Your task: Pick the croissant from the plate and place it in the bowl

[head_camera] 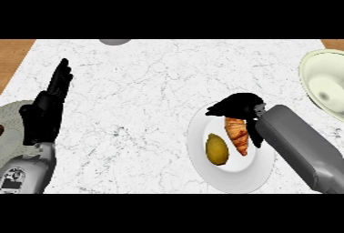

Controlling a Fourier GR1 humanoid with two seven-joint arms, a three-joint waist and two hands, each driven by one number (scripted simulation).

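Looking down at the white marble worktop, the croissant [238, 135] is lying on the white plate [232, 182], which sits toward the near edge, right of centre. Its long axis runs pretty much far-to-near across the plate, with a slight slant: the far tip points at the worktop's far edge and is tucked under the right hand [235, 105], while the near tip leans a bit toward the right edge. A lemon [216, 149] sits just beside it on the left, on the same plate, close but I can't tell if they actually touch.

The right hand comes in from the near right corner, and its fingers are stretched out over the croissant's far end. The thumb [256, 134] runs along the croissant's right side, but the hand isn't closed round that end yet. The croissant looks flat on the plate.

The cream bowl [304, 68] is over at the right edge, partly cut off, well apart from the plate.

The left hand [43, 113] rests near the left edge, fingers straight and pointing up, holding nothing. It's next to a grey plate [10, 136] that's half out of view.
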